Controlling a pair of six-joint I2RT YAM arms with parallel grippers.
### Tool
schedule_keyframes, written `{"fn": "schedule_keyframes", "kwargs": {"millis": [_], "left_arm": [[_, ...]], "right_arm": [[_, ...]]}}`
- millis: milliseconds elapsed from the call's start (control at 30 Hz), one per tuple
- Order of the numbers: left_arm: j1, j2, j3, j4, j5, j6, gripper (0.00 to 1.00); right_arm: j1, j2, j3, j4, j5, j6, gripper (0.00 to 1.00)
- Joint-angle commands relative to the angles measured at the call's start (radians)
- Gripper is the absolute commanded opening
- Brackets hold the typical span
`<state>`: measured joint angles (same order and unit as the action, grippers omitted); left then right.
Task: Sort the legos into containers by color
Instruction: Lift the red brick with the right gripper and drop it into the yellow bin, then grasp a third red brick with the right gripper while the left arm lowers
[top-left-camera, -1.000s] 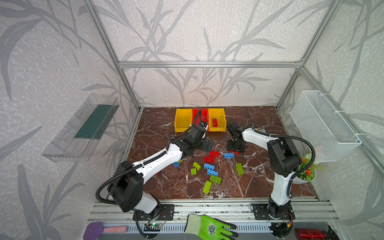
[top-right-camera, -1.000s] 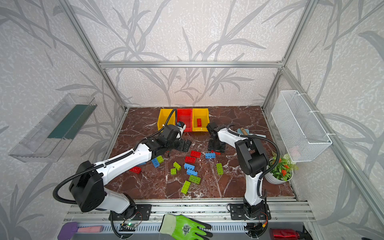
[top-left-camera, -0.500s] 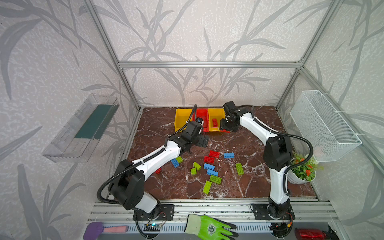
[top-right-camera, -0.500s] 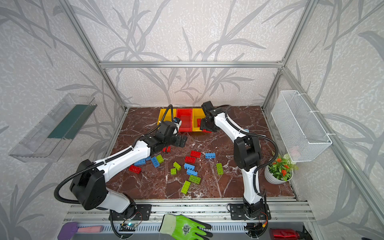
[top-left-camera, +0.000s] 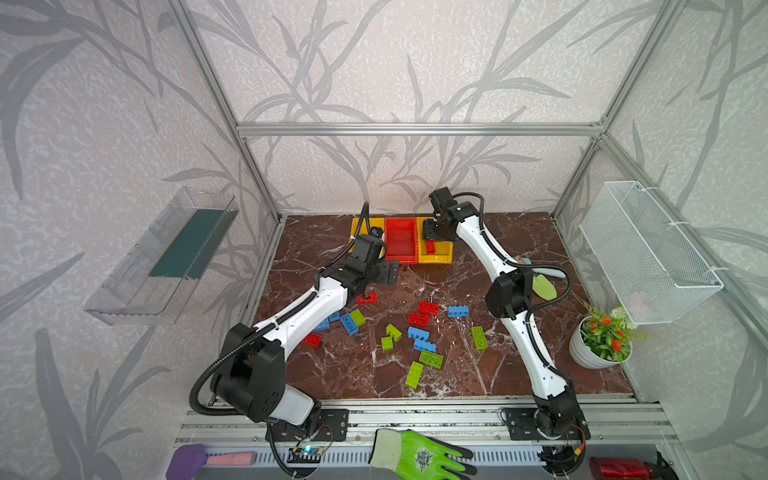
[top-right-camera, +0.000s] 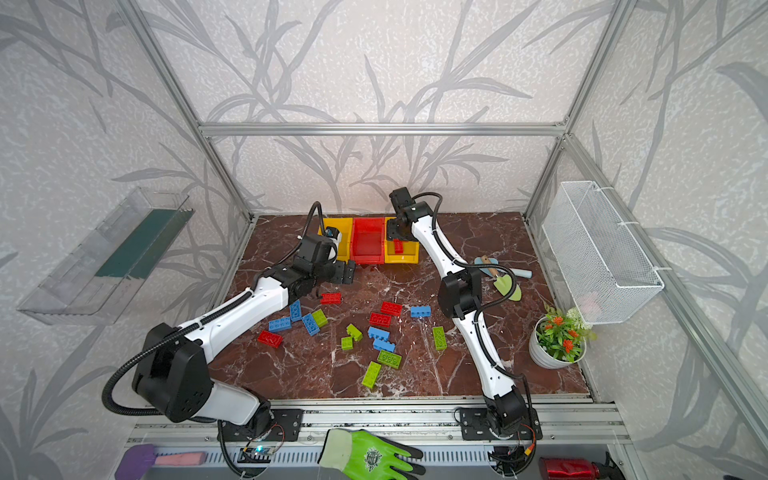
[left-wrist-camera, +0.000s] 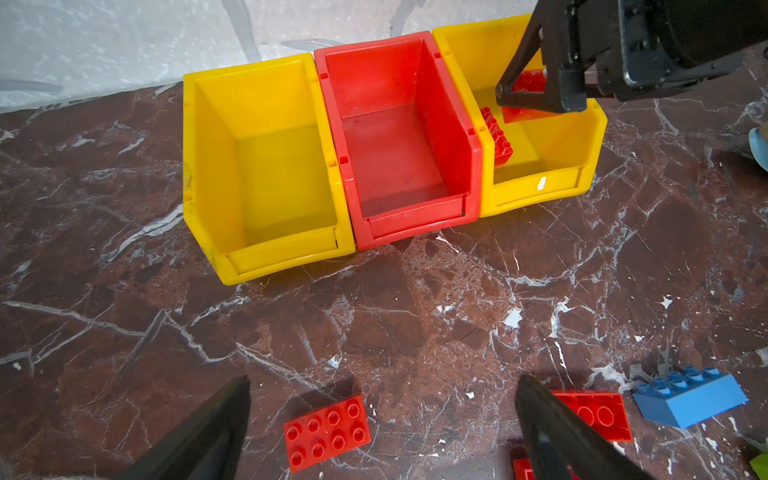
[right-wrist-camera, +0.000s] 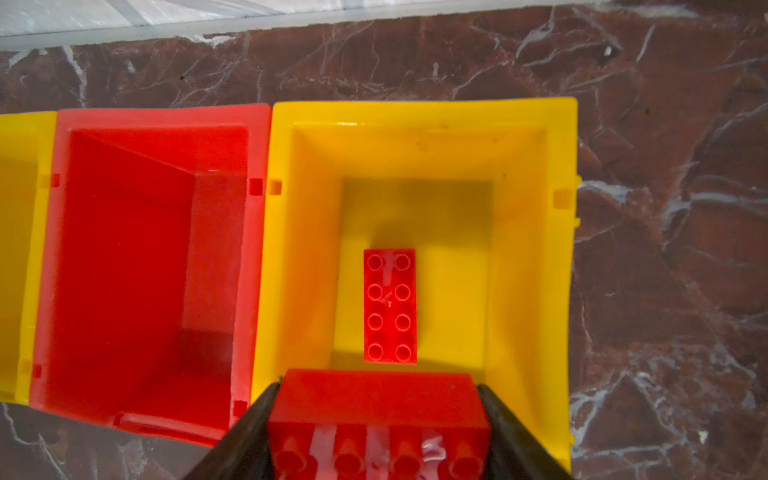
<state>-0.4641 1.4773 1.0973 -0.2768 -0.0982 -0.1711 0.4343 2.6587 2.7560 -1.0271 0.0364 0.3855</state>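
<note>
Right gripper (right-wrist-camera: 376, 388) around red lego (right-wrist-camera: 376, 411) (over bin (right-wrist-camera: 557, 249))

Three joined open bins (top-left-camera: 401, 259) stand yellow-red-yellow. One red brick (right-wrist-camera: 390, 306) lies flat, studs up, in the right-hand yellow bin (right-wrist-camera: 557, 249). Another red brick (right-wrist-camera: 376, 415) hangs above it, flanked by the right claw (right-wrist-camera: 377, 385). Red, blue and green bricks (top-left-camera: 417, 319) lie scattered on the desk (top-left-camera: 353, 374) before the bins.

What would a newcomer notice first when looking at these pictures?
The right hand poised over the right yellow bin, a red brick between its fingers and a second red brick already inside. Then the red, blue and green bricks scattered on the marble floor in front.
</note>
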Motion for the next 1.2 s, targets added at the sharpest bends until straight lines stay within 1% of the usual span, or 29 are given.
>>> {"fn": "schedule_keyframes", "kwargs": {"millis": [0,100,167,267,333,400,467,533,600,700,767,867,967,1033,1167], "left_arm": [[0.012,-0.039,-0.012,-0.013,-0.020,0.021,0.99],[0.014,-0.045,-0.022,-0.004,-0.016,0.009,0.99],[0.013,-0.048,-0.028,0.003,-0.007,-0.004,0.99],[0.014,-0.054,-0.035,0.008,0.008,-0.035,0.99],[0.012,-0.062,-0.043,0.012,0.029,-0.063,0.99],[0.007,-0.072,-0.052,0.011,0.072,-0.098,0.99],[-0.015,-0.088,-0.059,-0.009,0.069,-0.151,0.99],[-0.068,-0.121,-0.073,-0.032,0.027,-0.187,0.99],[-0.147,-0.159,-0.084,-0.071,-0.049,-0.221,0.99],[-0.239,-0.212,-0.101,-0.140,-0.130,-0.306,0.99],[-0.293,-0.261,-0.123,-0.183,-0.189,-0.372,0.99],[-0.359,-0.353,-0.174,-0.235,-0.265,-0.456,0.99],[-0.380,-0.453,-0.231,-0.277,-0.289,-0.502,0.99],[-0.380,-0.517,-0.267,-0.289,-0.304,-0.510,0.99],[-0.377,-0.620,-0.345,-0.243,-0.349,-0.456,0.99]], "right_arm": [[0.000,-0.044,-0.015,-0.006,0.030,-0.032,0.80],[-0.001,-0.118,-0.118,0.051,0.018,-0.040,0.84],[-0.001,-0.157,-0.152,0.050,-0.005,-0.044,0.85],[0.002,-0.215,-0.157,-0.021,-0.033,-0.049,0.85],[0.011,-0.260,-0.194,-0.067,-0.039,-0.048,0.85],[0.029,-0.339,-0.300,-0.091,-0.029,-0.053,0.84],[0.047,-0.434,-0.458,-0.074,-0.032,-0.043,0.84],[0.066,-0.549,-0.661,0.000,-0.053,-0.026,0.84],[0.082,-0.667,-0.869,0.096,-0.072,0.016,0.84],[0.101,-0.789,-1.090,0.171,-0.105,0.091,0.85],[0.125,-0.841,-1.173,0.193,-0.108,0.104,0.86],[0.180,-0.888,-1.253,0.202,-0.081,0.107,0.87],[0.209,-0.905,-1.310,0.209,-0.082,0.158,0.88],[0.227,-0.915,-1.349,0.238,-0.066,0.195,0.90],[0.257,-0.890,-1.365,0.259,-0.052,0.245,0.91]]}}
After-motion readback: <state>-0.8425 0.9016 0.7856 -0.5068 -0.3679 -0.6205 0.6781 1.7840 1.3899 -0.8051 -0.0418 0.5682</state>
